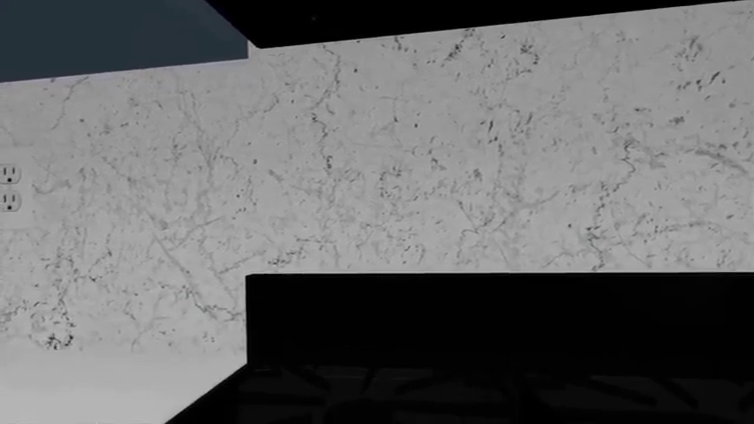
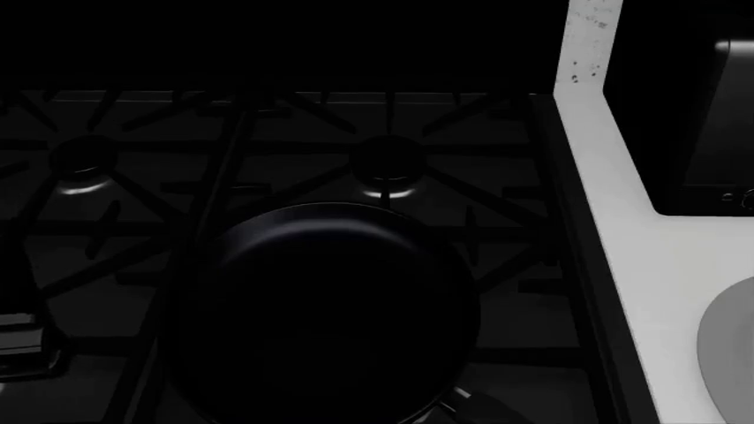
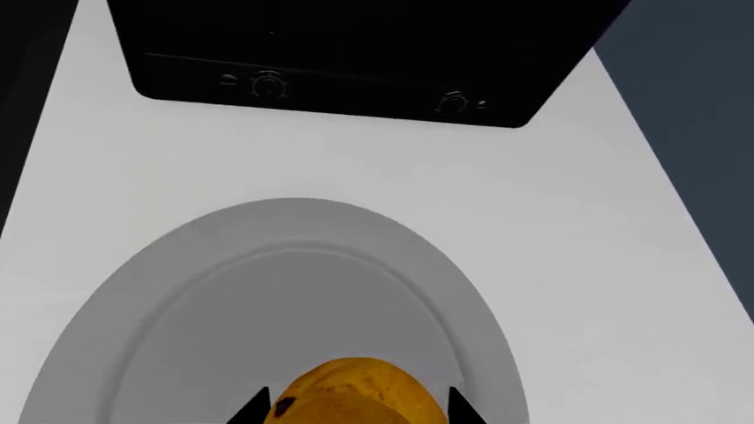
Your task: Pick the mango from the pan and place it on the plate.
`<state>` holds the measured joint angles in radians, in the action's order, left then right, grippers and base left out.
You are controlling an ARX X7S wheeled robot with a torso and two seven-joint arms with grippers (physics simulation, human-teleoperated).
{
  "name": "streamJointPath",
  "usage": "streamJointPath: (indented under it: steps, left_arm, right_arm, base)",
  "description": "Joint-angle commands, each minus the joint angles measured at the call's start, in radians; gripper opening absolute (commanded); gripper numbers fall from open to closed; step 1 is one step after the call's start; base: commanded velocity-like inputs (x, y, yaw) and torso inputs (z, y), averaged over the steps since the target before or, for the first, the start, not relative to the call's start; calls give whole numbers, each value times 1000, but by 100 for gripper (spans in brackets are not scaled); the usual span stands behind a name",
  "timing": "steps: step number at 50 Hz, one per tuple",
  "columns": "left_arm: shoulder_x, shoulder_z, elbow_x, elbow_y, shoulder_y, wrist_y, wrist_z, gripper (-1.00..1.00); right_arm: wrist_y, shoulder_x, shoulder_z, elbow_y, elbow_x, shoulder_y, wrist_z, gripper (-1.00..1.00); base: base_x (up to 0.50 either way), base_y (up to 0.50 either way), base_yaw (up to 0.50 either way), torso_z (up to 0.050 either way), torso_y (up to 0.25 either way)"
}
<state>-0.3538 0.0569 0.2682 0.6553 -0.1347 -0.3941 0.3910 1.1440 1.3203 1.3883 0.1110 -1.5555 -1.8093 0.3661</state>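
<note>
Above the light-grey plate [image 3: 295,300], the mango [image 3: 348,393] is seen clamped between the two dark fingertips [image 3: 250,408] of the right end effector [image 3: 351,413], a tiny dark stem spot showing on its yellow-orange skin. Whether the fruit touches the plate cannot be told from the right wrist view. The plate is set on the white desk [image 3: 566,230], with a black appliance [image 3: 353,62] bearing small knobs beyond it. To the left, in the head view, the black pan [image 2: 324,318] is shown sitting on the dark stove grates [image 2: 295,132], with an edge of the plate visible at far right. The left end effector is partly in view at the lower left edge of the head view; its camera is turned on a marbled wall [image 1: 448,159] carrying a wall socket [image 1: 10,185].
</note>
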Motion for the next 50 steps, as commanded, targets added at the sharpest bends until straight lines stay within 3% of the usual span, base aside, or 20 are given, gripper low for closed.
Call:
streamJointPath:
  steps: [1, 50]
  left_arm:
    - [-3, 0, 3, 5, 5, 2, 5, 100]
    - [-9, 5, 13, -21, 17, 34, 12, 100]
  right_arm:
    - [-16, 3, -21, -6, 47, -43, -14, -100]
    - [-145, 14, 2, 11, 18, 90, -4, -100]
  base:
    - [0, 0, -3, 0, 0]
    - [0, 0, 0, 0, 1]
